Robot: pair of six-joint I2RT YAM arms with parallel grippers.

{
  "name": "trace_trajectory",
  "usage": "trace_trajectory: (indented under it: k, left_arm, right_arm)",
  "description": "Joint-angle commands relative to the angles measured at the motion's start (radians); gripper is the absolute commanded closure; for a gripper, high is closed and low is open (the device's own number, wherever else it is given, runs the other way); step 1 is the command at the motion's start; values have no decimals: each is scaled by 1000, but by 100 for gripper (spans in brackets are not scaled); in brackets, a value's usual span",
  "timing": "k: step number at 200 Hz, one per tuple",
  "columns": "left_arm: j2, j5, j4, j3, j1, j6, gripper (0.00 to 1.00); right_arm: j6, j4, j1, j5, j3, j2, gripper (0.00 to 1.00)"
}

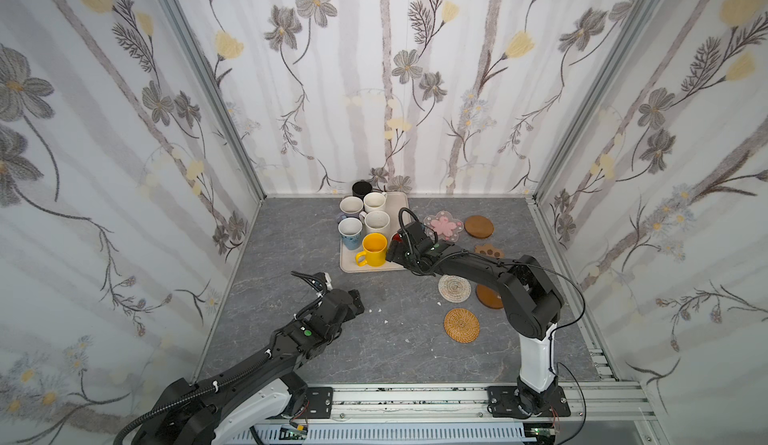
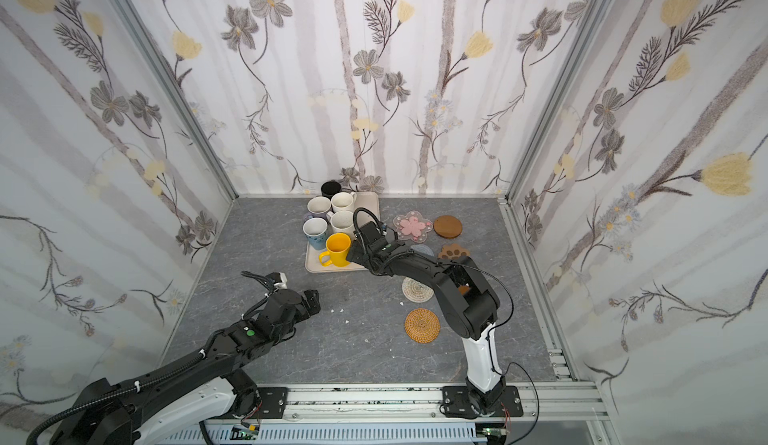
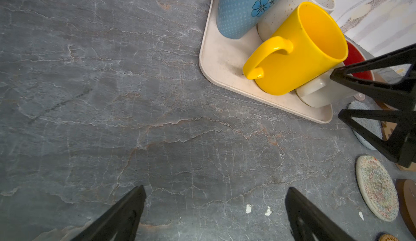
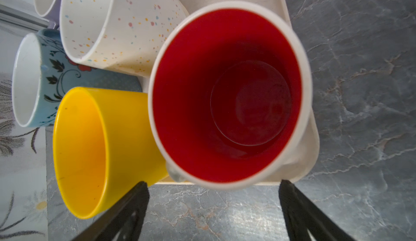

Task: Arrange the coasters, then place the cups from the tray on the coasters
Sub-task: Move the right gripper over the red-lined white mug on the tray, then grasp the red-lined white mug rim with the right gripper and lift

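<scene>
The beige tray (image 1: 397,205) at the back holds several cups: yellow (image 1: 374,248), pale blue patterned (image 1: 350,231), speckled cream (image 1: 377,221) and others. My right gripper (image 4: 212,189) hangs open just above the white cup with the red inside (image 4: 227,93), at the tray's near right corner; its fingertips stand short of the rim and hold nothing. My left gripper (image 3: 216,192) is open over bare table in front of the tray. Right of the tray lie coasters: pink flower (image 1: 443,226), brown disc (image 1: 478,227), paw (image 1: 490,251), beige woven (image 1: 454,288), tan rattan (image 1: 461,325), grey-blue woven (image 2: 424,250).
A second brown disc (image 1: 488,297) lies half under the right arm. Small white crumbs (image 1: 379,310) dot the grey stone-look table. Flowered walls close in the back and both sides. A metal rail (image 1: 415,397) runs along the front edge.
</scene>
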Motion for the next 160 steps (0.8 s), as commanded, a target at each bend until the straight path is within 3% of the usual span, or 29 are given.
trace_trajectory:
  k: [1,113,160]
  left_arm:
    - [-9,-21,30,-9,3,9,0]
    - [-30,10,67,-35,4,11,0]
    - [-31,19,76,-39,7,17,0]
  right_arm:
    - [64,-21,-3,54,16,12,8]
    - [186,-48,-9,74,90,72,8]
    - [159,-65,-7,75,97,83,16]
